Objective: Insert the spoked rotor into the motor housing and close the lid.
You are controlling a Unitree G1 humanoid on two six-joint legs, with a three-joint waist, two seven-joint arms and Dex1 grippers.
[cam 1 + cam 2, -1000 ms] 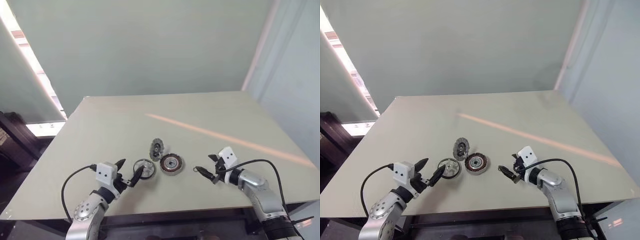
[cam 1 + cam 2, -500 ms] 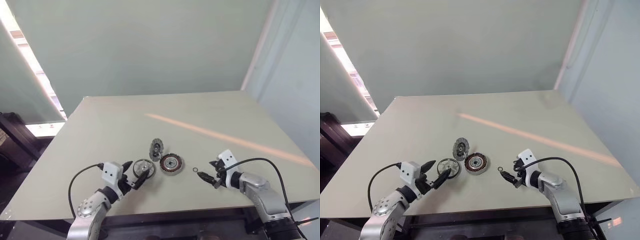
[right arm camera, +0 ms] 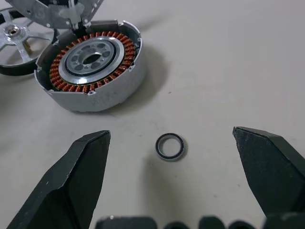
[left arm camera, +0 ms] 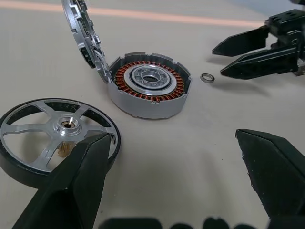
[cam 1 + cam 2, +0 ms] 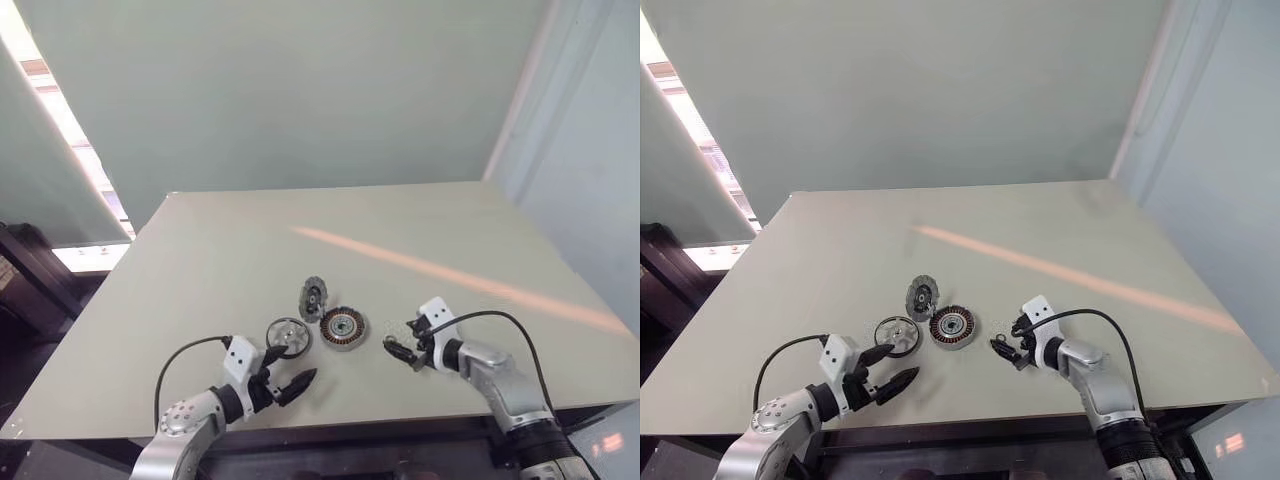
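The spoked rotor [image 5: 288, 336] lies flat on the worktop [image 5: 200, 260] toward its near edge, just beside the motor housing [image 5: 343, 327], whose lid [image 5: 313, 296] stands tipped up at the far side, seemingly so the copper windings are exposed and ready to receive the rotor. The left end effector [image 5: 886, 368] hangs empty with jaws spread wide just on the near side of the rotor, probably lining up a grasp. The right end effector [image 5: 402, 345], equally wide open and empty, hovers beside the housing with a small loose ring [image 3: 170, 146] between its fingers.
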